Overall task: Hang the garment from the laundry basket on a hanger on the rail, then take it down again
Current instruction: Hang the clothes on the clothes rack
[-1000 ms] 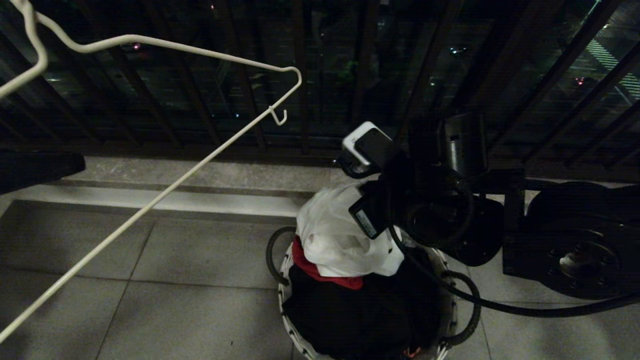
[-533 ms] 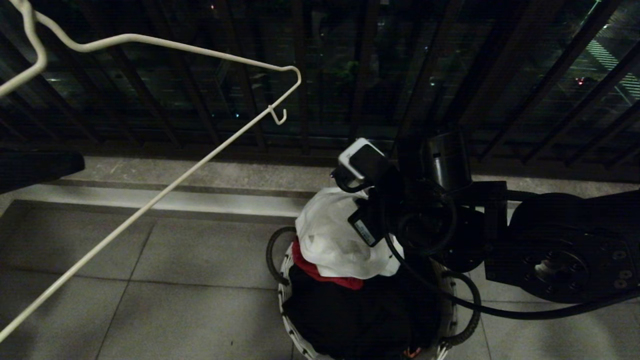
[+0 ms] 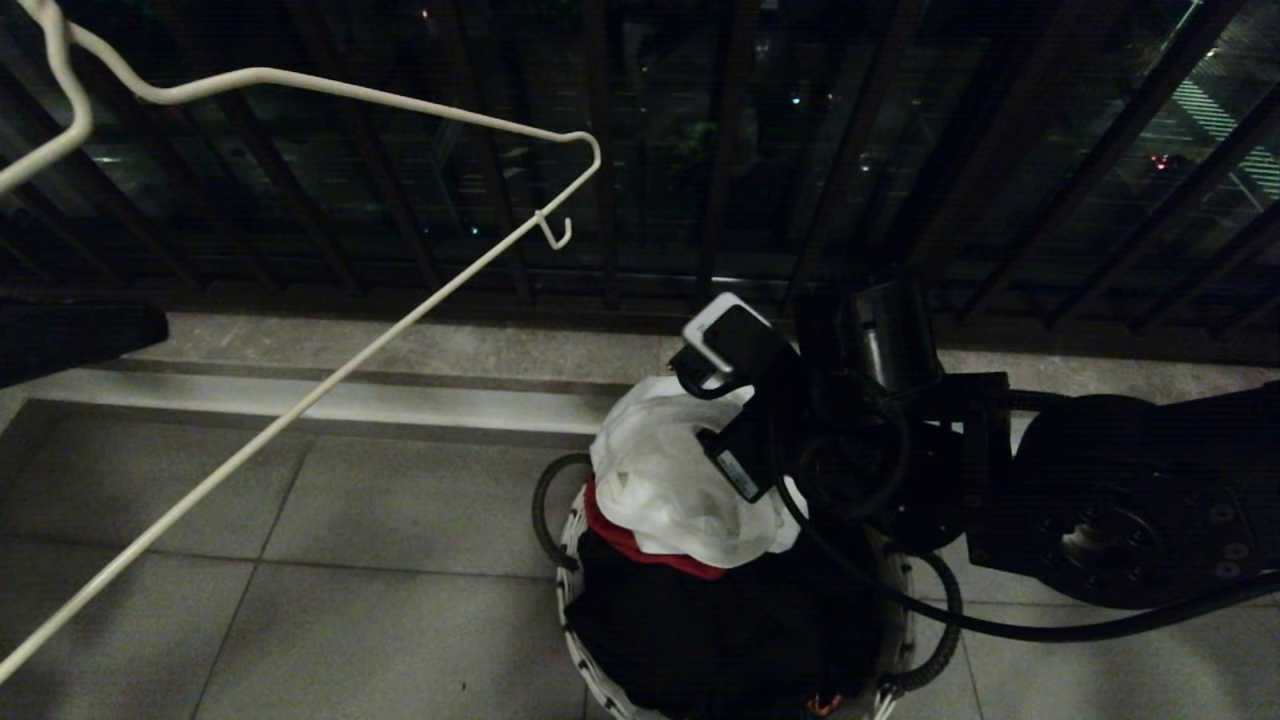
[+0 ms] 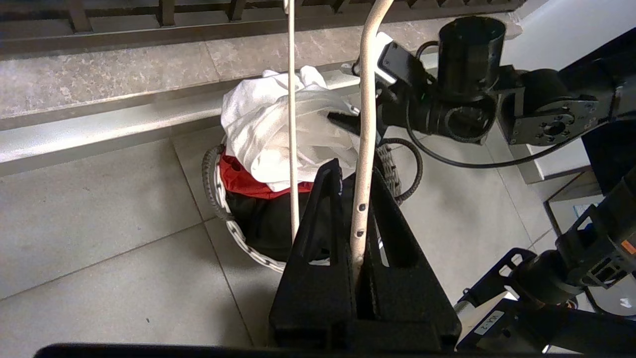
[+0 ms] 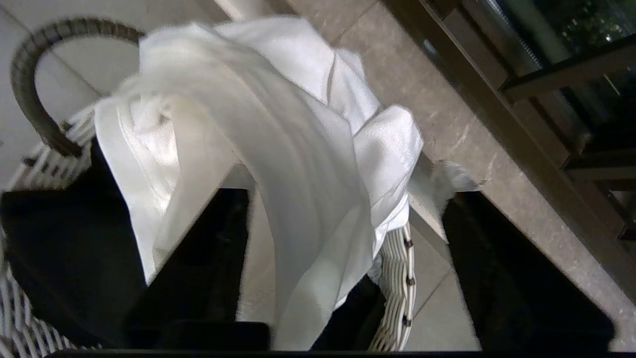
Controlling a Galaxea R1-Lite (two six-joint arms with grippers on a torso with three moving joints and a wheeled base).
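The T-shirt [image 5: 298,164] bulges between the spread fingers of the right gripper [image 5: 343,233]; the left gripper [image 4: 350,238] pinches the hanger [image 4: 365,114], farther off.

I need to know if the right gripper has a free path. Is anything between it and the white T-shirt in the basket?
Nothing visible does. The T-shirt lies on top of the laundry basket, and the open right gripper already straddles a fold of it.
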